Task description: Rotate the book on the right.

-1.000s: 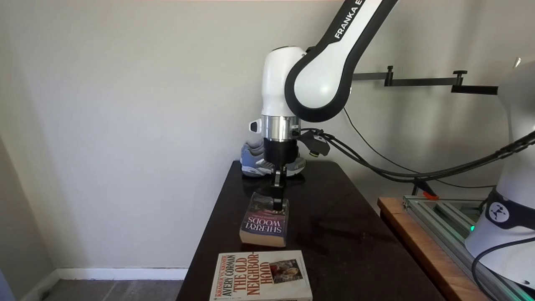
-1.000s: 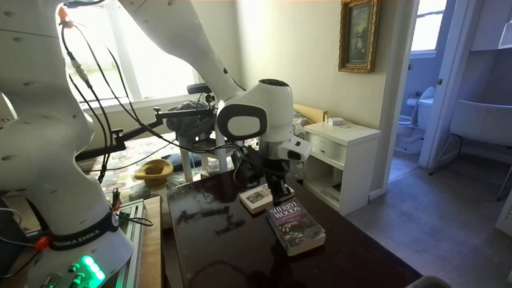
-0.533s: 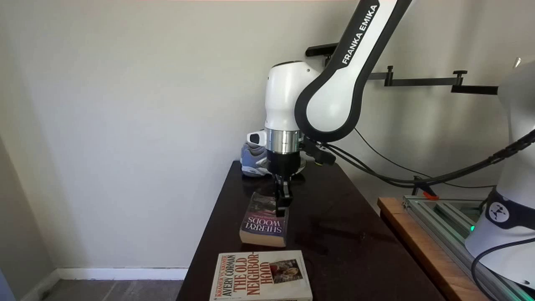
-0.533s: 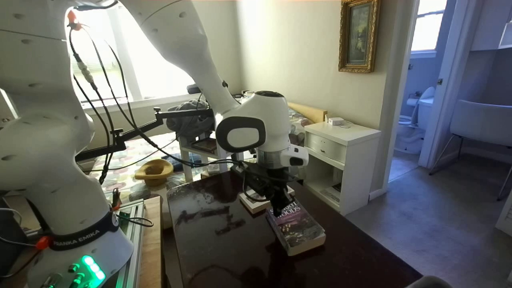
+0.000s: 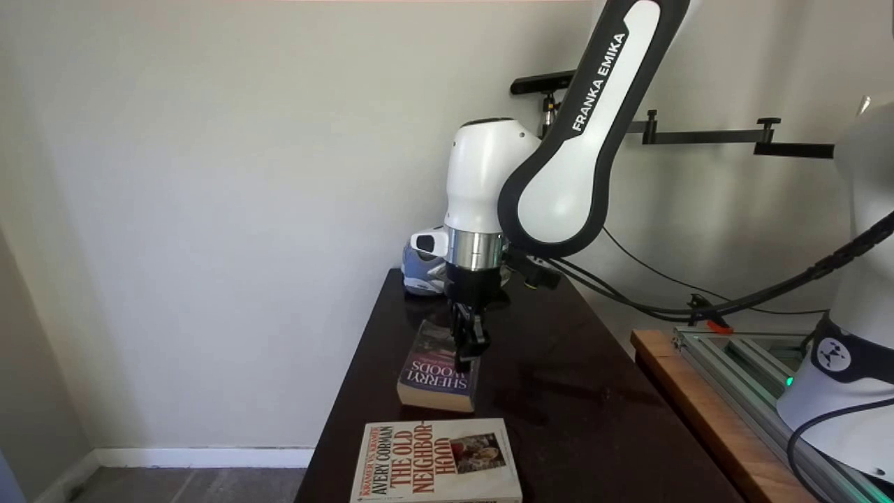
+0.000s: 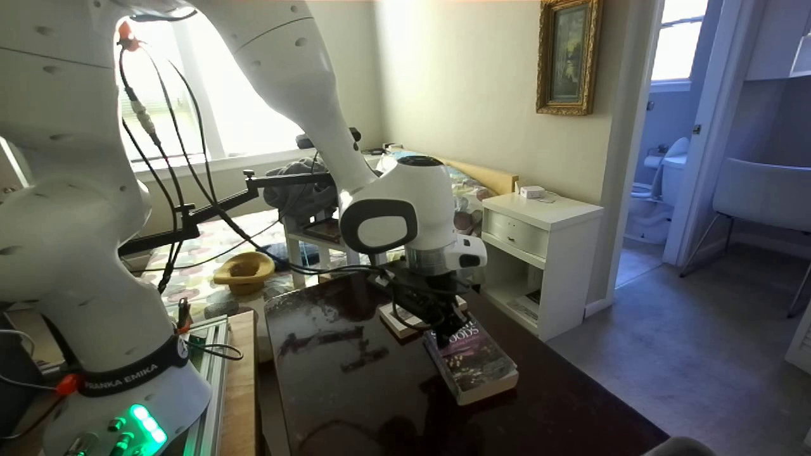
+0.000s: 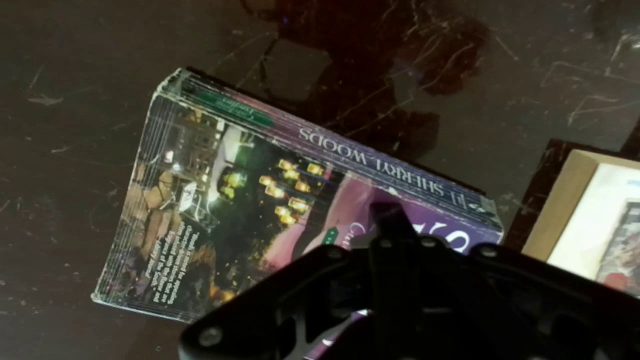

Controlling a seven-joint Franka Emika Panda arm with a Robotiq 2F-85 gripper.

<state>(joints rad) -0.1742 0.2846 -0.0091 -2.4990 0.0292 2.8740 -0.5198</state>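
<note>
In the wrist view, the gripper is being held tip-down over the title end of the book, close to its spine. The fingers are being pressed together, and nothing is being pinched between them. Contact with the cover is not being shown plainly, though a push from above, meant for turning, is presumably being made or prepared. The book is being borne flat, cover up, by the table.

Since only friction would be relied on, the cover could be slipped across without any turn being won; were too much weight being applied instead, the cover might be creased or that end pinned. With the force being placed off-centre, the book could end up being slid rather than rotated.

Just beside the title end, with a strip of table between, the cream book is being faced by the nearest corner; were that corner being swung toward it, it could be caught and shoved along.

Farther out, the side opposite the spine is being bordered by the table's long edge, near but apart, toward which the book could be carried by a bad slide.
</note>
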